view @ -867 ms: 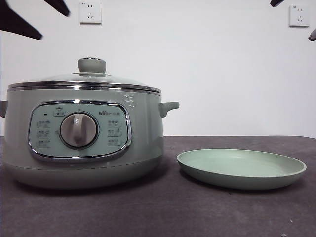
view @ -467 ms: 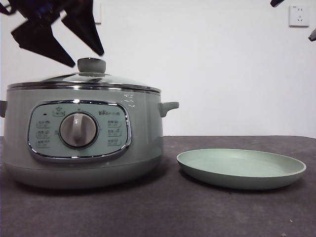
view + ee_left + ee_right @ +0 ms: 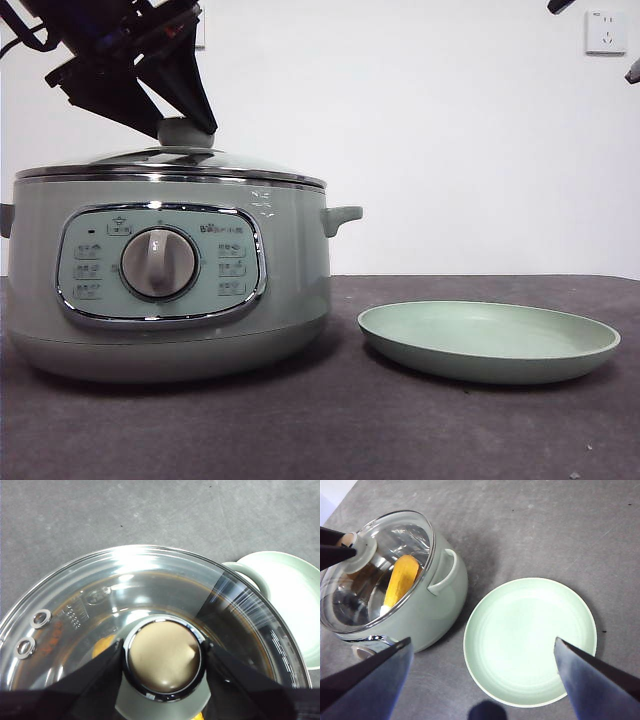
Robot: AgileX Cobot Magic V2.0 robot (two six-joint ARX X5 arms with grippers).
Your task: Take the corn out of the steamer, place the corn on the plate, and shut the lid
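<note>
Atop steamer (image 3: 170,290), lid (image 3: 150,605) knob sits gripped btwn left end effector's (image 3: 162,656) jaws.

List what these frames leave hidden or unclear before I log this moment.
- Corn: absent from the front view behind the steamer wall; the right wrist view shows it only through the glass lid, with glare.
- Left gripper: its pads grip the knob; the left wrist view shows jaws flanking it.
- Panel labels: too small in front view.
- Right gripper: above the plate, open.
</note>
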